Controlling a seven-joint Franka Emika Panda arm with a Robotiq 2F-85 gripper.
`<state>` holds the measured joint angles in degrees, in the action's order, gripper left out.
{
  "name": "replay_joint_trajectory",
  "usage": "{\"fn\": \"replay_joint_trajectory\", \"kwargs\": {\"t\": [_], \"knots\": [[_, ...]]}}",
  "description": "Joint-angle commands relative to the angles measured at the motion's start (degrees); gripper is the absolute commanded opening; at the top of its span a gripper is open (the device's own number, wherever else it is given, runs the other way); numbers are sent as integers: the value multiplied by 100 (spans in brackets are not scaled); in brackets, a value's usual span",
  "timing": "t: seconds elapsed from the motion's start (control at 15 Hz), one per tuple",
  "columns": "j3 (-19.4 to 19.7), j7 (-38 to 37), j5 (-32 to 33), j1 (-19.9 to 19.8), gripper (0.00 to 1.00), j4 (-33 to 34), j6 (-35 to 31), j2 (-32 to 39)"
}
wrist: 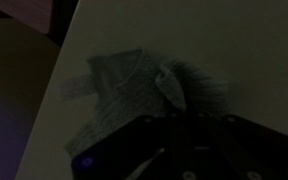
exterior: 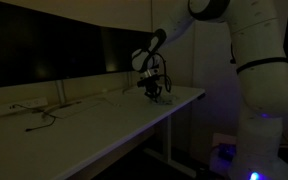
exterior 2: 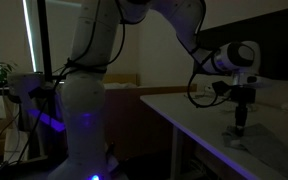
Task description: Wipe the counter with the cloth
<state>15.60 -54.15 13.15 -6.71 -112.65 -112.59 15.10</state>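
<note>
The room is dark. A grey cloth lies crumpled on the pale counter near its edge. It also shows in both exterior views. My gripper points straight down onto the cloth. Its fingers look narrow and close together. In the wrist view a bunched ridge of the cloth runs up into the dark gripper body, and the fingertips themselves are hidden in shadow.
A row of dark monitors stands along the back of the counter. Cables and a white power strip lie at the far end. The counter's edge drops to the floor beside the cloth.
</note>
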Motion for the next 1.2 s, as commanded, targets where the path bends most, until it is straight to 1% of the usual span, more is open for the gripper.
{"fn": "replay_joint_trajectory", "kwargs": {"t": [0.0, 0.27, 0.67, 1.13], "knots": [[67, -385, -270, -196, 7, 719, 353, 663], [186, -517, -663, -464, 7, 1543, 756, 1134], [450, -500, -1076, -1045, 7, 2617, 985, 1811], [731, -499, -1469, -2038, 7, 4065, 1317, 2763]]}}
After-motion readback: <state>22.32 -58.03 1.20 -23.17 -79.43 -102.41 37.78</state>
